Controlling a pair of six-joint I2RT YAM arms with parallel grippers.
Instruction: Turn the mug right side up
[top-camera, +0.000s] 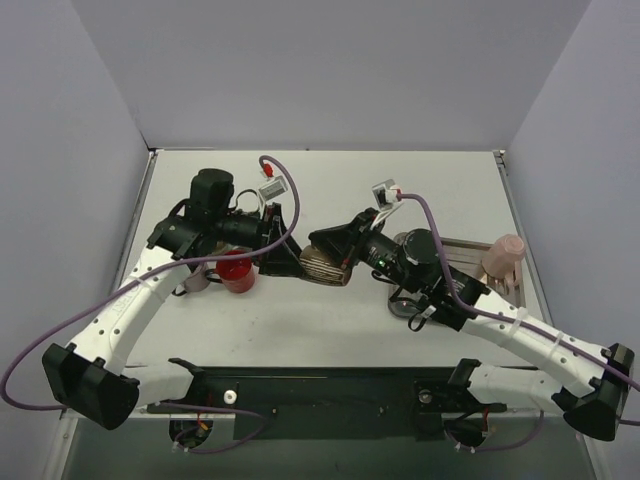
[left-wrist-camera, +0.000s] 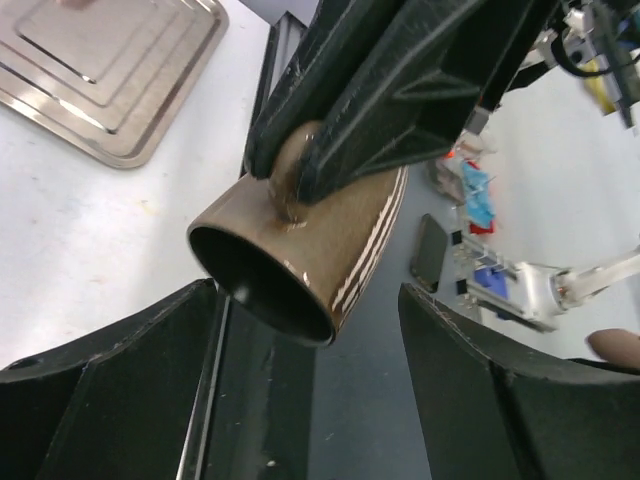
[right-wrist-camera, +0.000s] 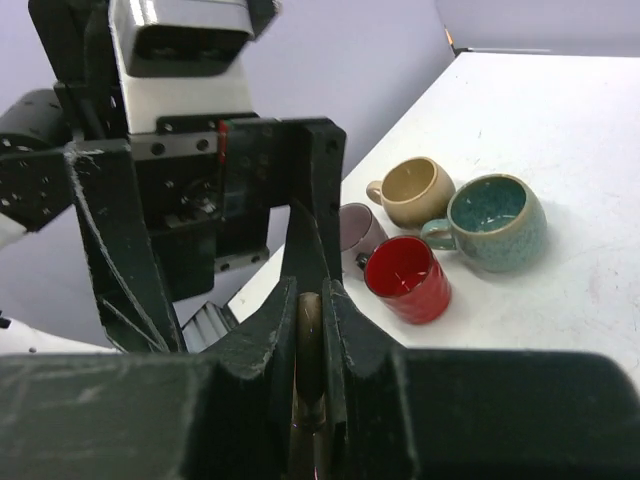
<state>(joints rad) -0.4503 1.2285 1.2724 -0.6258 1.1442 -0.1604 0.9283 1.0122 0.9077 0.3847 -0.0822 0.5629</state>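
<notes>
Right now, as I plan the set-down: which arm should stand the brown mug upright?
Right. The right pincer is shut on the handle of the mug. The left pincer is open, straddling the mug without gripping it.

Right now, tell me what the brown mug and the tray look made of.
Brown mug: glazed ceramic by the look; glossy, with bright reflections near its rim and pale streaks down the side.
Tray: metal, probably stainless steel; dull silvery sheen, pressed steps and a raised rim.
</notes>
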